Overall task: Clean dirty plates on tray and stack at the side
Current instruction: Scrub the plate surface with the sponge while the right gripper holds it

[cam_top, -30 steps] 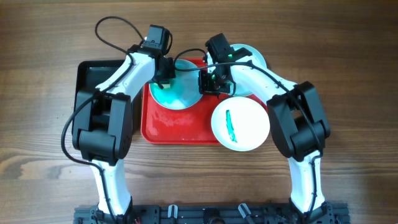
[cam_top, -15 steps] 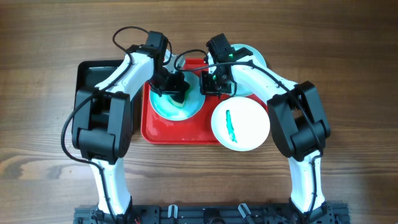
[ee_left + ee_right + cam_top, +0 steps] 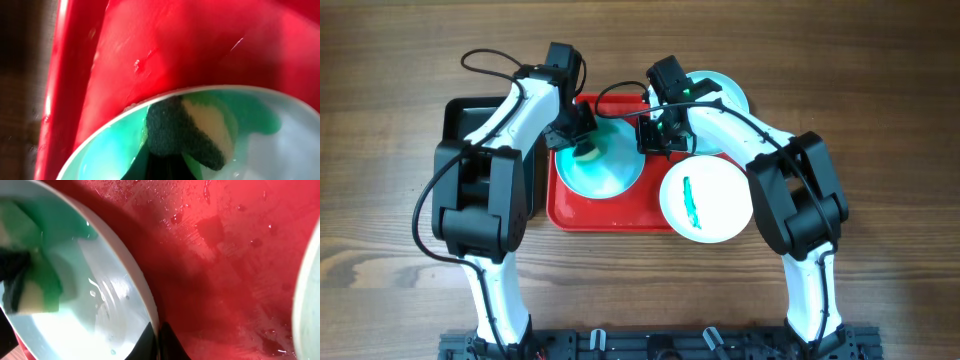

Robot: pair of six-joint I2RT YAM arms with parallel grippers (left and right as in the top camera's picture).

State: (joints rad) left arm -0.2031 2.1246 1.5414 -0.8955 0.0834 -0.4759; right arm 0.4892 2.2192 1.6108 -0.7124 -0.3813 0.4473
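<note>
A pale turquoise plate [image 3: 610,170] lies tilted on the red tray [image 3: 620,215]. My left gripper [image 3: 580,146] is shut on a green-and-yellow sponge [image 3: 192,131] and presses it on the plate's far left part [image 3: 110,150]. My right gripper [image 3: 654,138] is shut on the plate's right rim [image 3: 150,311], and the sponge shows in the right wrist view [image 3: 30,292]. A white plate with a teal smear [image 3: 707,198] overlaps the tray's right front corner. A third turquoise plate [image 3: 728,92] overlaps the tray's back right corner.
A black tray [image 3: 460,125] lies left of the red tray, partly under my left arm. The red tray's floor [image 3: 230,255] is wet with droplets. Bare wooden table [image 3: 880,120] surrounds the trays.
My left gripper has swept the sponge from the plate's middle back to its far left part. The right gripper has kept its hold on the rim.
</note>
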